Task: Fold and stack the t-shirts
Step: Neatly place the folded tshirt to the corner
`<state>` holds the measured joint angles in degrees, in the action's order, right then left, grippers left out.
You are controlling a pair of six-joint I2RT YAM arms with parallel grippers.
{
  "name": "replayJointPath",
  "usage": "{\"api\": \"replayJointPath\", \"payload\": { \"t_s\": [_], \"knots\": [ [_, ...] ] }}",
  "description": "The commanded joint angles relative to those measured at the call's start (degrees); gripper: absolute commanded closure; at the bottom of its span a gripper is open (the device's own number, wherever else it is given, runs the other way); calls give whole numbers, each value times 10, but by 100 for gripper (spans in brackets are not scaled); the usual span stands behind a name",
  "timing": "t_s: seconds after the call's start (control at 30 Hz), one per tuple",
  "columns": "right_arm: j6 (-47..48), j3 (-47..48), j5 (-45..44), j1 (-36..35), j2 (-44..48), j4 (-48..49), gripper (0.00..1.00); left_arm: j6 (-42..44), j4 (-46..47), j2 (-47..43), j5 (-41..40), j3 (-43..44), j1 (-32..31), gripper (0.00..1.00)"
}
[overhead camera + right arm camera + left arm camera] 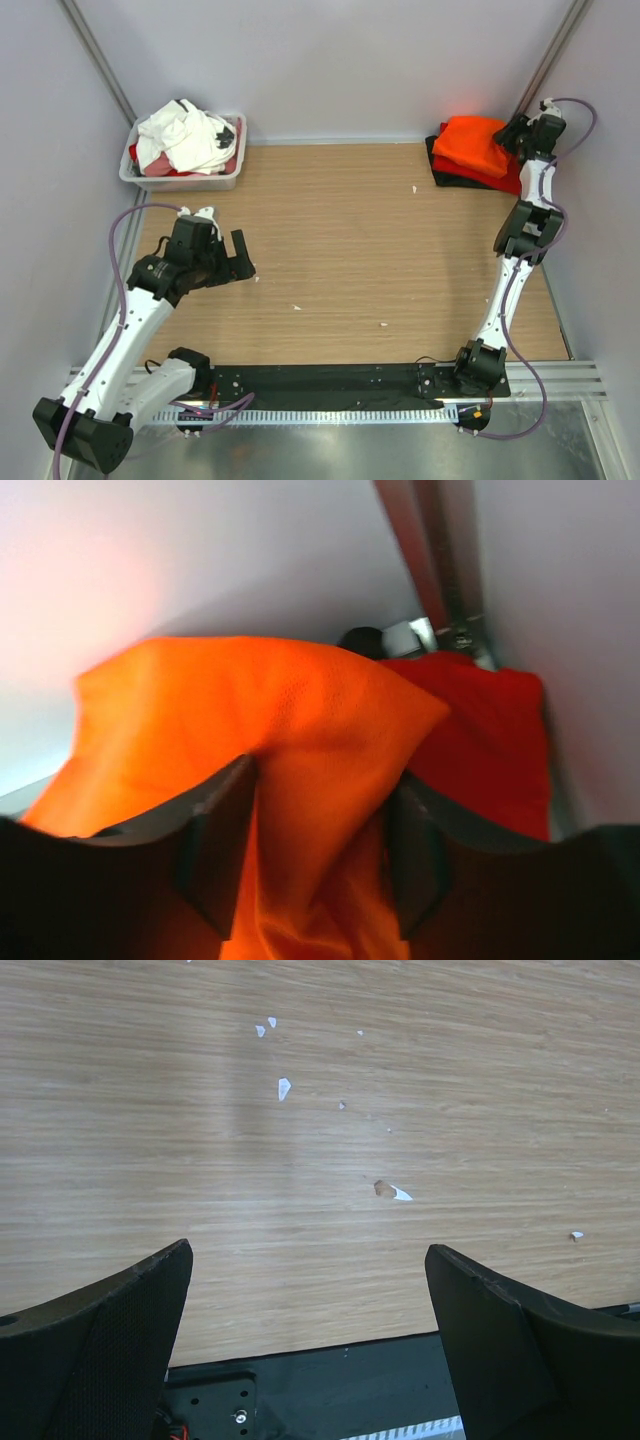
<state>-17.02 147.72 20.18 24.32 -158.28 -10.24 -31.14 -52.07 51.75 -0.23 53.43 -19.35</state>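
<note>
A folded stack lies at the back right corner: a bright orange t-shirt (472,140) on top, a red one (508,182) under it and a black one (447,176) at the bottom. My right gripper (516,134) is at the stack's right edge, its jaws partly open around a raised fold of the orange t-shirt (250,695). The right wrist view shows the gripper (322,830) and the red shirt (490,740) beside it. My left gripper (240,258) hovers open and empty over bare table at the left, as its wrist view (308,1300) shows.
A white plastic tub (190,183) at the back left holds a heap of white shirts (185,135) with red and black cloth showing. Small white specks (284,1087) dot the wooden table. Grey walls close in on three sides. A black base rail (330,380) runs along the near edge.
</note>
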Motion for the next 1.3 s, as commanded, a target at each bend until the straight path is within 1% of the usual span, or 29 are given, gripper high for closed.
{"api": "replayJointPath", "payload": {
  "t_s": [0.0,0.03,0.07,0.13,0.23,0.37,0.4,0.47,0.5,0.6,0.73,0.77,0.83,0.87,0.93,0.97,1.0,1.07,1.1,1.13,1.27],
  "knots": [
    [-10,-19,-130,25,-13,25,40,-4,15,3,-12,0,5,0],
    [-11,-31,-147,26,-12,29,30,-4,15,3,-12,0,6,0],
    [-14,-37,-166,27,-3,29,26,-4,16,3,-12,0,7,0],
    [-22,-60,-199,33,12,35,20,-4,15,2,-11,-1,9,0],
    [-56,-104,-241,50,56,47,15,-4,16,-2,-11,0,11,0],
    [-107,-153,-283,77,130,29,12,-4,17,-16,-12,0,11,0],
    [-123,-185,-287,82,166,27,12,-4,17,-18,-10,-1,11,0],
    [-132,-223,-308,93,212,37,9,-4,17,-27,-11,-1,11,0],
    [-133,-254,-314,93,252,44,6,-3,18,-30,-7,-1,11,0],
    [-123,-272,-328,95,308,34,3,-2,20,-38,-4,-2,11,0],
    [-128,-276,-296,92,355,13,2,-2,21,-48,-2,-3,11,0],
    [-131,-278,-261,90,359,11,2,-1,22,-50,-3,-3,11,0],
    [-150,-282,-210,84,366,7,4,-2,22,-56,-6,-2,11,0],
    [-162,-288,-140,78,365,8,8,-2,21,-58,-7,-2,12,0],
    [-199,-299,-80,68,358,17,15,-2,21,-60,-8,-2,12,0],
    [-212,-318,-55,56,351,28,17,-2,22,-61,-8,-3,13,0],
    [-225,-326,-1,50,346,57,24,-2,22,-62,-8,-2,14,0],
    [-260,-332,41,35,323,85,30,-2,22,-64,-9,-3,14,0],
    [-268,-325,65,18,313,94,36,-2,22,-64,-8,-3,15,0],
    [-277,-317,75,7,300,94,37,-2,22,-66,-8,-2,16,0],
    [-269,-218,94,-45,233,53,41,-1,22,-67,-7,-2,20,0]
  ]
}}
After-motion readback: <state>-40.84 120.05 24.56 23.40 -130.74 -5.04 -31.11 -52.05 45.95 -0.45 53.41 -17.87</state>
